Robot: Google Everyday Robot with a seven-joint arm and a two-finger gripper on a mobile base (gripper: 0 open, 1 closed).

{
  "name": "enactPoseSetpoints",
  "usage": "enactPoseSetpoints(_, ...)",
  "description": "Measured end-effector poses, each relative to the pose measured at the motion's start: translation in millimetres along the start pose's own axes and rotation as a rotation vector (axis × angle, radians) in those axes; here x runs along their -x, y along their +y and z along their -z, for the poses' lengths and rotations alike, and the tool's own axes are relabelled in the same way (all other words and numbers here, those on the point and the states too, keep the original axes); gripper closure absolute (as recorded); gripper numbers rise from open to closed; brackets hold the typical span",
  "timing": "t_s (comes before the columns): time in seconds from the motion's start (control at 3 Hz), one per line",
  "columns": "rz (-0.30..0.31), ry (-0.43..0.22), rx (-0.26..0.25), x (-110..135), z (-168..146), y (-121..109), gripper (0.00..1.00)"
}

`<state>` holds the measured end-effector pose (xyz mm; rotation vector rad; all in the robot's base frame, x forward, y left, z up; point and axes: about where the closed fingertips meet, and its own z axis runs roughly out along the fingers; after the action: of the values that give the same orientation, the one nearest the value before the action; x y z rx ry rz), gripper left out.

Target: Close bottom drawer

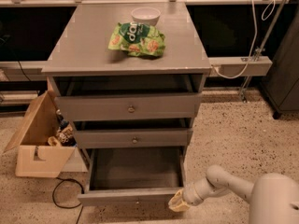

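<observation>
The bottom drawer (131, 196) of a grey cabinet (126, 55) stands pulled far out, its wide flat tray empty and its slim front panel low near the floor. The middle drawer (133, 137) and the top drawer (128, 107) above it are each pulled out a little. My gripper (177, 202) is at the right end of the bottom drawer's front panel, touching or almost touching its corner. My pale arm (233, 185) reaches in from the lower right.
A green snack bag (137, 39) and a white bowl (145, 16) lie on the cabinet top. An open cardboard box (39, 141) with items sits on the floor to the left. A black cable (65, 197) lies by the drawer's left corner. Speckled floor spreads right.
</observation>
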<state>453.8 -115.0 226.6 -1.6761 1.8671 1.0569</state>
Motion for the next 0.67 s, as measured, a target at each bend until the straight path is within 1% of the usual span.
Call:
enactPoseSetpoints(0.33, -0.02, 0.024, -0.034, -19.6, -19.5, -9.9, 0.89)
enactPoseSetpoints(0.67, -0.013, 0.05, -0.149, -37.3, -34.0, -41.7, 1.0)
